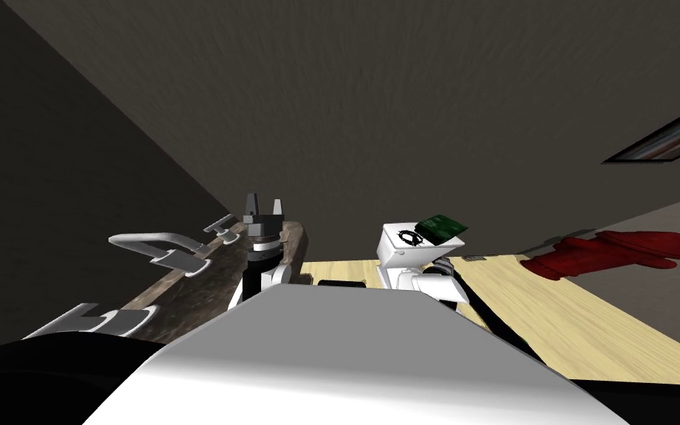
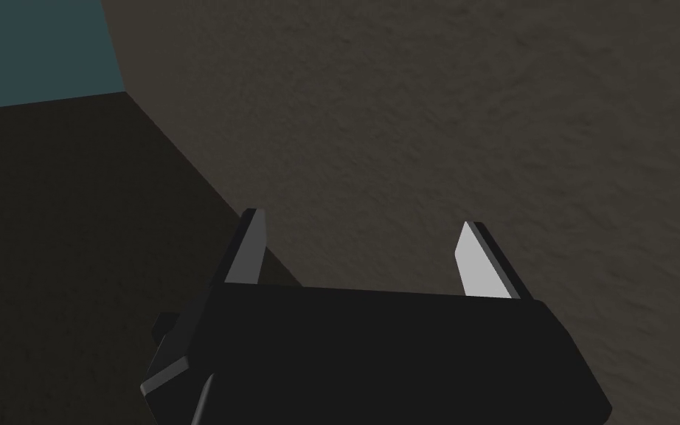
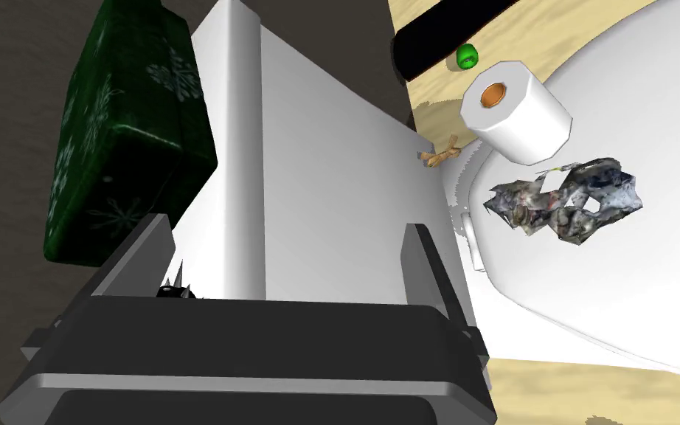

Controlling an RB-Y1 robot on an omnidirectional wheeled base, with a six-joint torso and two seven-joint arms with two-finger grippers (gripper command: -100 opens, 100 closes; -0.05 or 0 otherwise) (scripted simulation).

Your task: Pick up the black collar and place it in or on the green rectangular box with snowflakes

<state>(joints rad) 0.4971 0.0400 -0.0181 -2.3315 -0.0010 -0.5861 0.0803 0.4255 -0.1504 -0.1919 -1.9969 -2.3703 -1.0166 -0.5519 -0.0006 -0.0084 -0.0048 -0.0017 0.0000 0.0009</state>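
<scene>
The black spiked collar lies on top of a white toilet tank. Right beside it on the tank is the dark green box with snowflakes. In the right wrist view my right gripper is open and held close against the tank. A bit of the collar's spikes shows by the base of one finger, and the rest is hidden behind the gripper body. The green box stands just beyond that finger. My left gripper is raised over the counter and open with nothing in it.
A white paper roll, a crumpled grey wad and a small green object lie near the toilet's white body. A dark stone counter with grey taps stands to the left. A red hydrant-like object is on the wooden floor.
</scene>
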